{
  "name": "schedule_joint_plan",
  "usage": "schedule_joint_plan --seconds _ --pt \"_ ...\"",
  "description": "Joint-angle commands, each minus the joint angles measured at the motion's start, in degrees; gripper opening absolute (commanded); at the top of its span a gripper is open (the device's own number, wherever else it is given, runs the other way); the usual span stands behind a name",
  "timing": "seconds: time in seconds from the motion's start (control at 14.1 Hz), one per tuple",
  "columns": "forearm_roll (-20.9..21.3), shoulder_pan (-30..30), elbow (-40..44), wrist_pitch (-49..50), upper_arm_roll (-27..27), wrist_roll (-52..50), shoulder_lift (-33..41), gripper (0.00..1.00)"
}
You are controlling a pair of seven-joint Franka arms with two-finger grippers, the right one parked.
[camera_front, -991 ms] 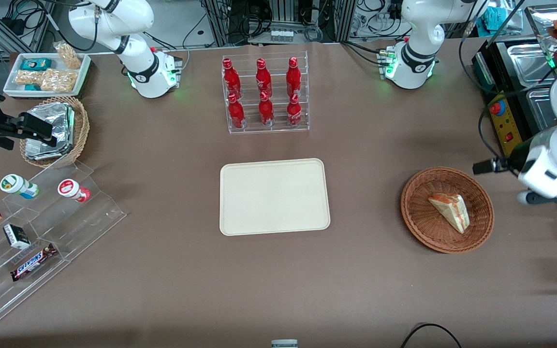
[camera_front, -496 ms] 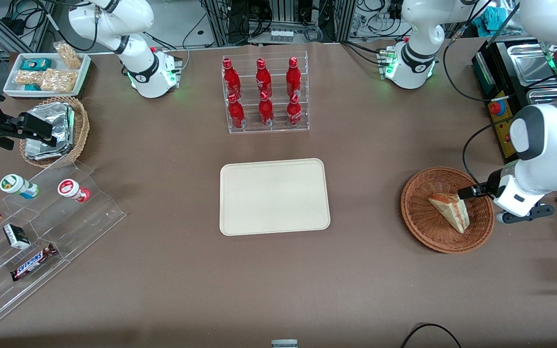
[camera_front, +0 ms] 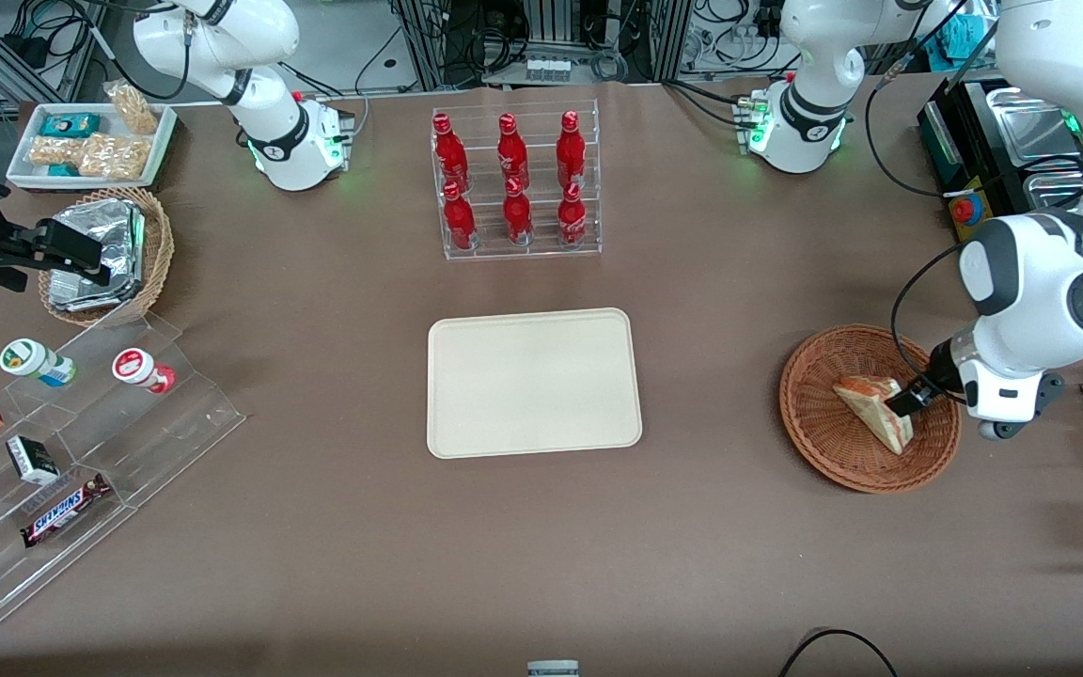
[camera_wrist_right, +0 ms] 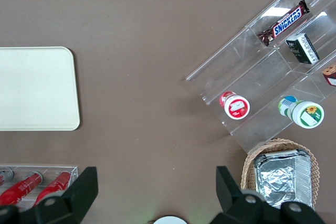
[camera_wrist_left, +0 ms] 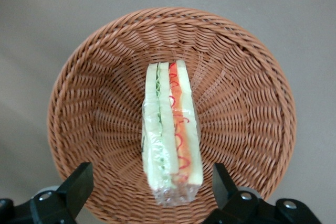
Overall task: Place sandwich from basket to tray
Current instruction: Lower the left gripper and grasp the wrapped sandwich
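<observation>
My gripper point(camera_front: 906, 402) is hanging right over the wicker basket point(camera_front: 819, 442), fingers point(camera_wrist_left: 77, 184) spread wide, one on each side of the sandwich point(camera_front: 874, 410), not touching it. The sandwich lies in the middle of the basket, wrapped in clear film, cut edge with red, orange and green layers facing up at my wrist camera. The beige tray point(camera_front: 533, 383) sits well apart, mid-table.

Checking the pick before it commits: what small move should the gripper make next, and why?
Probably lower and close. The open gripper hovers over the reddish-brown woven wicker basket, its fingers on either side of the triangular layered sandwich, not yet touching it.
</observation>
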State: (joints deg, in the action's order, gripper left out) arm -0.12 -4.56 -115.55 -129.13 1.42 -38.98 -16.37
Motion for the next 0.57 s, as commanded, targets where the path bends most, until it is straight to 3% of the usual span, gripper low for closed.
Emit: schedule_joint_plan --seconds 0.0,0.21,0.35,0.42,0.5 --pt "0.12 0.87 -0.12 -2.35 0.08 -5.14 -1.73 1.00" --pt "0.12 1.92 -0.20 -4.72 0.08 -5.40 -3.92 0.97" --pt "0.12 2.01 -0.29 -6.22 0.08 -6.71 -5.16 0.57" --pt "0.20 2.10 -0.29 -6.22 0.08 -6.72 -5.34 0.28" --pt "0.29 2.10 -0.29 -6.13 0.08 -6.37 -5.25 0.13"
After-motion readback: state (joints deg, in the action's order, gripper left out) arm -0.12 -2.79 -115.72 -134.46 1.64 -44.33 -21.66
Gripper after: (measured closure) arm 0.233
